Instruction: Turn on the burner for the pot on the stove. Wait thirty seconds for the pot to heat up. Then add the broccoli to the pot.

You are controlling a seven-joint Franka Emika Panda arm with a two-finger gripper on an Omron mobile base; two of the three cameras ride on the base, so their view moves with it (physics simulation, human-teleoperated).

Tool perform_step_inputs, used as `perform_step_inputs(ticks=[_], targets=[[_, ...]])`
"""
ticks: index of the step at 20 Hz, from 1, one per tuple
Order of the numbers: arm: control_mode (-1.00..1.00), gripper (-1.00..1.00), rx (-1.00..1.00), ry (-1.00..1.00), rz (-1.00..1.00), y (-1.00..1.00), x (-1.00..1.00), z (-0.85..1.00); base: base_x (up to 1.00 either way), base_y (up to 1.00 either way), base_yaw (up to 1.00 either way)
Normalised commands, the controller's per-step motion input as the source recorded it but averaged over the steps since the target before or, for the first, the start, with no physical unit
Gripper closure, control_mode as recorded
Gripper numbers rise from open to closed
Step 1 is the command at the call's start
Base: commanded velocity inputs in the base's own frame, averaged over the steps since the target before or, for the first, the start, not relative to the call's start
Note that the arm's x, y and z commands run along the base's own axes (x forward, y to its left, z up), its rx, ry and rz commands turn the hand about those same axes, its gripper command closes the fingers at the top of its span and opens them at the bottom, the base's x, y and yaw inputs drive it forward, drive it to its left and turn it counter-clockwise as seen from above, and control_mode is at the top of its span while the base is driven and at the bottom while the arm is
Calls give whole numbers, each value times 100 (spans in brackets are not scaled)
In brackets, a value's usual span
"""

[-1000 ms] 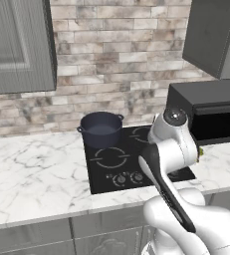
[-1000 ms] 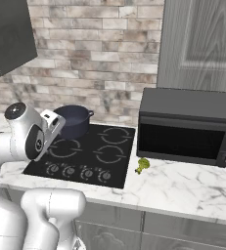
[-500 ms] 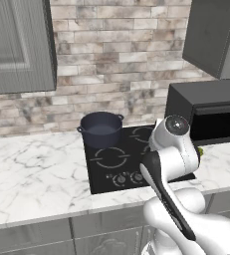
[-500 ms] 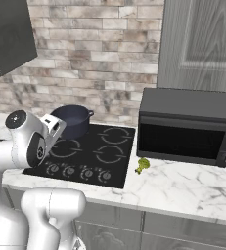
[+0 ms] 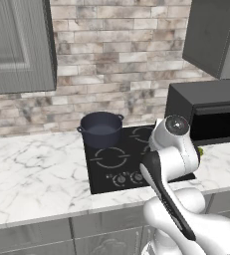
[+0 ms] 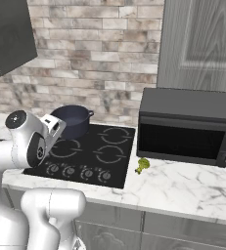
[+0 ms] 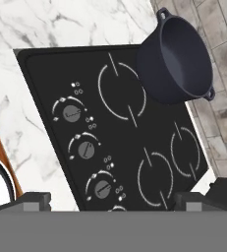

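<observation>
Hand view puts my wide-open gripper [image 7: 112,199] above the stove [image 7: 41,78] knobs; I should pick the knob matching the pot's [image 7: 176,59] rear burner before descending.

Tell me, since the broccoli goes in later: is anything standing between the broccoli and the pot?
Nothing visible. The broccoli lies on the counter right of the stove; between it and the pot on the back-left ring is bare cooktop, and the pot has no lid.

Even flat light, sharp, faint shadows
</observation>
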Motion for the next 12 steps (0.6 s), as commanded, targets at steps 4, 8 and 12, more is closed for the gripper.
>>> perform_step_inputs(ticks=[4,8,12], targets=[[-100,-100,0,0,0,0,0,0,0,0,0],[-100,-100,0,0,0,0,0,0,0,0,0],[-100,-100,0,0,0,0,0,0,0,0,0]])
